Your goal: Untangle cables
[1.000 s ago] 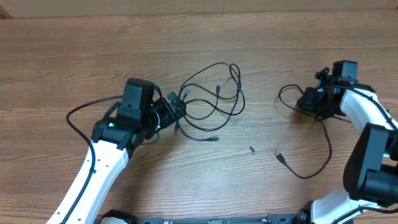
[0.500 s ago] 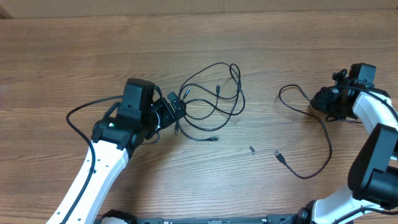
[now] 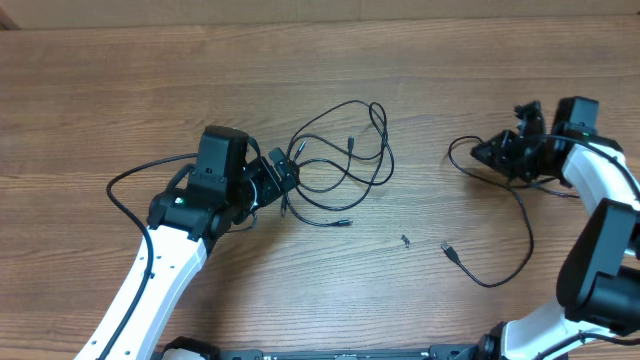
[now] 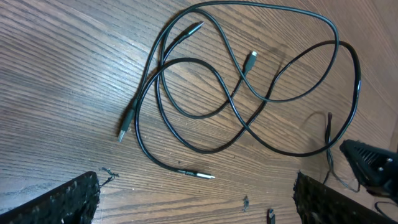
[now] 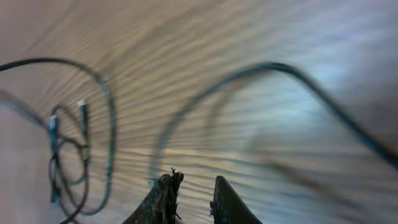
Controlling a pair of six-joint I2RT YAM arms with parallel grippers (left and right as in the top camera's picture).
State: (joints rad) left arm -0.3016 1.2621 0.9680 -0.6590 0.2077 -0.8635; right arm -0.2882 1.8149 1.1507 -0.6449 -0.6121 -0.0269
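Tangled cables [image 4: 163, 65] lay on a wooden table [image 3: 100, 90].
The left gripper [image 3: 284, 176] gaped wide beside them; the right gripper [image 5: 191, 196] was nearly closed, and I couldn't tell whether it held anything.

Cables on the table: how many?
3. A tangled pair at centre, before the left pincer; a lone cable on the right, running up to the right pincer. Overlaps may hide more.

Brown wood-grain table [image 3: 120, 90] throughout; paler strip [image 3: 250, 10] along far edge; soft sheen.
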